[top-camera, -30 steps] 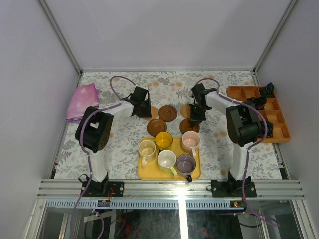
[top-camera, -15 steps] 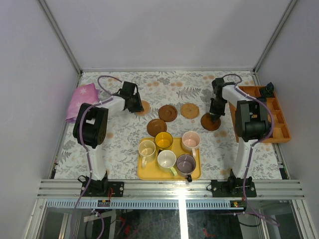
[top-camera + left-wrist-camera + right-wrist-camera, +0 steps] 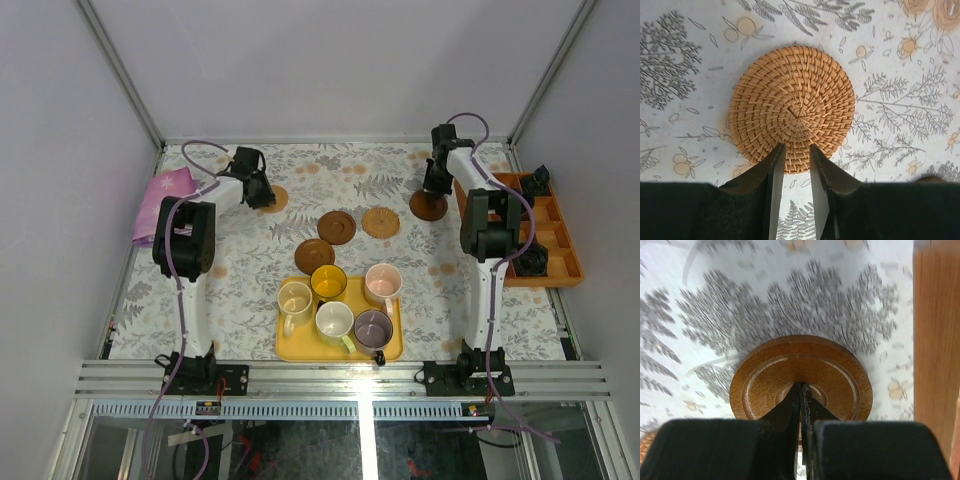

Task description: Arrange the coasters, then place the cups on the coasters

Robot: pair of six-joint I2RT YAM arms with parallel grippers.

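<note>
1. Woven tan coaster [image 3: 792, 110] has slid back, to left of centre, with the left end effector [image 3: 796, 150] narrowly parted over its near rim
2. Dark brown coaster [image 3: 765, 385] has moved far right beside the orange tray [image 3: 935, 340], pressed under the closed right end effector [image 3: 801, 387]
3. Row is widening; cups [image 3: 334, 320] wait on the yellow tray [image 3: 290, 350]

counter [image 3: 240, 290]: floral print
tan coaster [image 3: 272, 197]: left of centre, toward the back
dark coasters [image 3: 336, 226]: two, centre
second tan coaster [image 3: 380, 221]: centre, beside them
yellow tray [image 3: 288, 346]: near middle
orange tray [image 3: 565, 268]: right edge
pink cloth [image 3: 165, 203]: left edge
</note>
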